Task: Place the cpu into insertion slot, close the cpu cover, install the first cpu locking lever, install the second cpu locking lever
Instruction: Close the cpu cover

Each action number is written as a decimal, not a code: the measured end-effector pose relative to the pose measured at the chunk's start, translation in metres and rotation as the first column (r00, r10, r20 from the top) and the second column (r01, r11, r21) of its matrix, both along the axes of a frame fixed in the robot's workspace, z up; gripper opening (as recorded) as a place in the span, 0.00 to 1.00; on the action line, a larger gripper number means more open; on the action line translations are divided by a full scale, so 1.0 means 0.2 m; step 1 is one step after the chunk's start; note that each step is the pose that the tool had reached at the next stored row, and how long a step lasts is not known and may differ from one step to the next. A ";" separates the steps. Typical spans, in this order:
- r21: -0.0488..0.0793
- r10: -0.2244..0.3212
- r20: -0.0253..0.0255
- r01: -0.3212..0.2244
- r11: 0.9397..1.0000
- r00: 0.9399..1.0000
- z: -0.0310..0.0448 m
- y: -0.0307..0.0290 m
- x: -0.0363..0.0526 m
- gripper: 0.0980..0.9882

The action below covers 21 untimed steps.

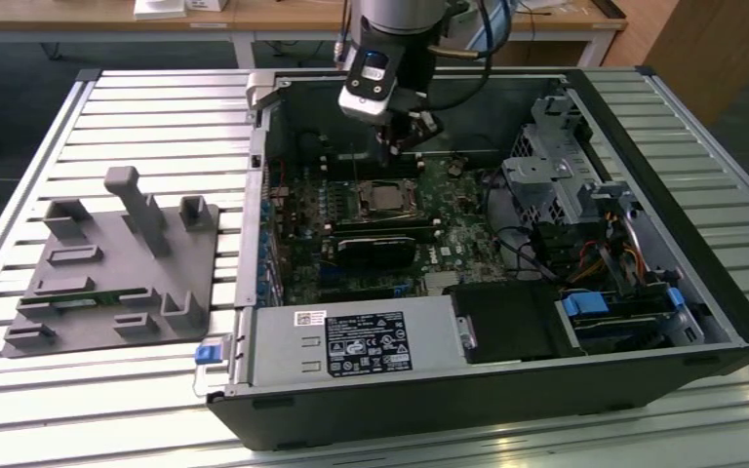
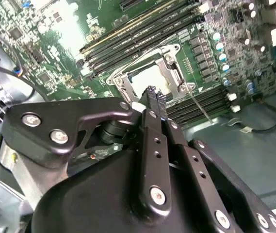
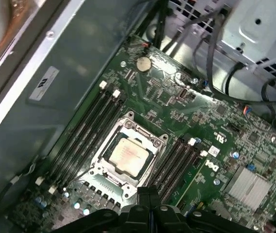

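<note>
1. The open computer case (image 1: 696,226) lies on its side on the slatted table (image 1: 153,127). This turns the green circuit board (image 3: 176,102) upward, so the arm can come straight down with nothing overhead.
2. The gripper (image 2: 153,97) hangs just above the board, beside the socket. Its fingers are pressed together and carry nothing.
3. The insertion slot (image 1: 360,200) sits mid-board, hemmed by long black memory slots (image 3: 87,131) on two sides. The case wall runs near one end, so the free room is mostly above.
4. The cpu cover (image 3: 145,130) appears to lie flat, its window framing the chip and its frame bearing on the chip's edges.
5. The cpu (image 3: 128,154) is seated square in the slot, pale top showing.
6. A thin locking lever (image 2: 197,106) juts past the cover's corner. Whether it is latched I cannot tell.
</note>
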<state>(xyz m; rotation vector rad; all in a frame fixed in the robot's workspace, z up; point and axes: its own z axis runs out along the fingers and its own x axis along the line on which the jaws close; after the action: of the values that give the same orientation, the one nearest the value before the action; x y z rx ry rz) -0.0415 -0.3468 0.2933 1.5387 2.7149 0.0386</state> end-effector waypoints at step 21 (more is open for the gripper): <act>0.001 -0.029 0.000 0.029 1.000 1.000 -0.105 0.009 -0.017 0.01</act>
<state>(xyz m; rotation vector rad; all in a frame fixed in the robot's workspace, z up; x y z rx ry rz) -0.0449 -0.3450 0.2723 1.5776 2.6926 0.0396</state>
